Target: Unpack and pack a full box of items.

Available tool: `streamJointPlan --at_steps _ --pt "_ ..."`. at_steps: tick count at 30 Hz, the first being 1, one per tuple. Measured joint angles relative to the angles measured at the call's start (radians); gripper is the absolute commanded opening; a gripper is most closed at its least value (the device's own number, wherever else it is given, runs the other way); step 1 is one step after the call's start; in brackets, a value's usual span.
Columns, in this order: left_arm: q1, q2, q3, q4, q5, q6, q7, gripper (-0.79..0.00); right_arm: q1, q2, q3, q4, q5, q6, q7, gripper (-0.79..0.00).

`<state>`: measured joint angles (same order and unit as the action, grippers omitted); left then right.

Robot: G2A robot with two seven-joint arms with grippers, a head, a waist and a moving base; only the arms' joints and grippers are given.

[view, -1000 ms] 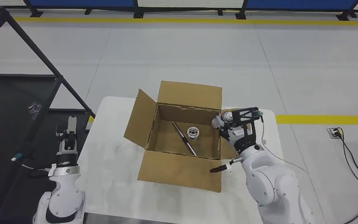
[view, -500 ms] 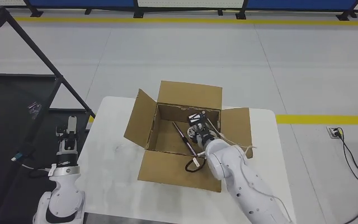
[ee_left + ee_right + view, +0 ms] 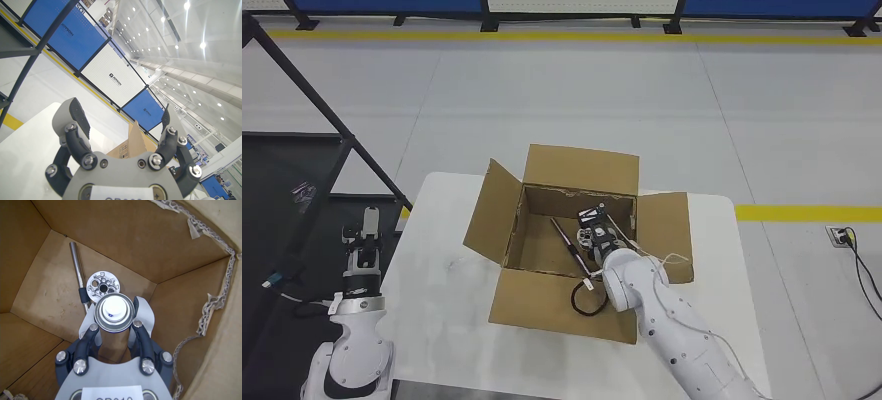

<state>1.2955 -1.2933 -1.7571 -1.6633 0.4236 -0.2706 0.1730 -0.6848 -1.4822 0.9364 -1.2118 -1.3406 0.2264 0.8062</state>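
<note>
Cardboard box (image 3: 560, 308) with all its flaps open, standing in the middle of a white table (image 3: 442, 300). The right gripper (image 3: 114, 311) reaches down into the box from above, its two fingers (image 3: 139, 308) closed snugly on either side of an aerosol spray can (image 3: 113, 307). The can has a white cap and a silver domed top, and it stands upright with the cap facing up toward the wrist. Whether its base rests on the box floor cannot be told. On the brown floor of the box lies a slim metal rod (image 3: 75, 260) with a black band partway along it, running from far left to near right. Just to the right of the rod lies a round silver metal disc (image 3: 102, 286) with a centre hole and cut-outs around it, and the can is held close by this disc. The left gripper (image 3: 121, 118) is well apart from the box, at the far left edge of the table, pointing upward with its ribbed black pads (image 3: 79, 117) spread wide and nothing between them.
</note>
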Motion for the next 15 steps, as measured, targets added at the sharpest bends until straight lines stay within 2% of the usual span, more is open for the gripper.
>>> streamJointPlan --at_steps 10,15 --pt "0.0 0.0 0.0 0.0 0.0 0.0 0.0 0.0 -0.012 -0.008 0.014 -0.001 -0.016 0.001 -0.006 -0.4" --pt "0.0 0.0 0.0 0.0 0.0 0.0 0.0 0.0 -0.028 -0.008 0.025 -0.024 -0.031 -0.003 -0.003 -0.342"
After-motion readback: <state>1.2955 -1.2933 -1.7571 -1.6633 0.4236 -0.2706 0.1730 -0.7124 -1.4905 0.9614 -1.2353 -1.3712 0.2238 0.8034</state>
